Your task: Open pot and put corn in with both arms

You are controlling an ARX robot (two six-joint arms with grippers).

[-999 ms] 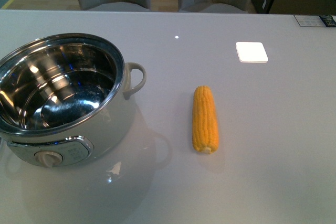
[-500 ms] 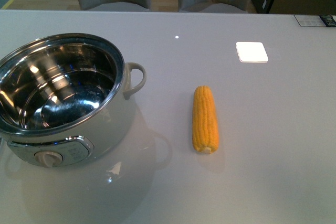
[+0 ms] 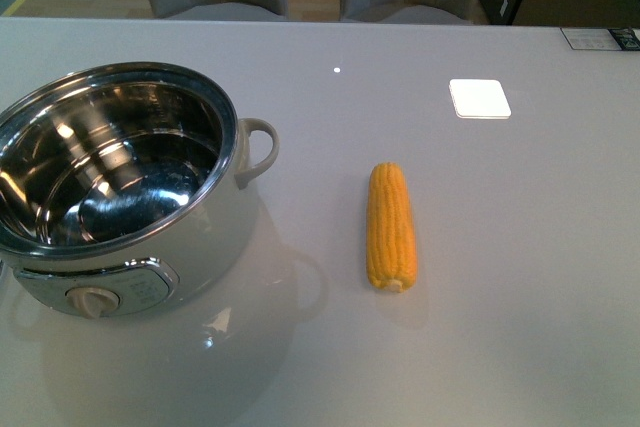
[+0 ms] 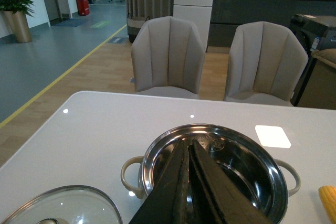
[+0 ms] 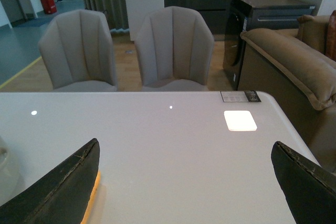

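**Inspector:** State of the pot?

**Assessor:** The pot (image 3: pixel 225 222) stands uncovered on the grey table (image 3: pixel 500 247), and its steel bowl is empty. The left wrist view shows its glass lid (image 4: pixel 63 208) lying flat on the table just beside it.

**Inspector:** Location of the corn?

**Assessor:** The corn (image 3: pixel 390 227) lies flat on the table to the right of the pot and apart from it. Its length runs away from the robot.

**Inspector:** Left gripper?

**Assessor:** The left gripper (image 4: pixel 188 142) has its fingers pressed together with nothing between them. In its own view the tips line up with the pot's open bowl. The corn shows only at the edge of that view, well apart from the gripper.

**Inspector:** Right gripper?

**Assessor:** The right gripper (image 5: pixel 185 144) has its fingers spread wide over the table and grips nothing. A strip of the corn shows just beside one finger (image 5: pixel 58 187), at the side of the gap rather than in its middle.
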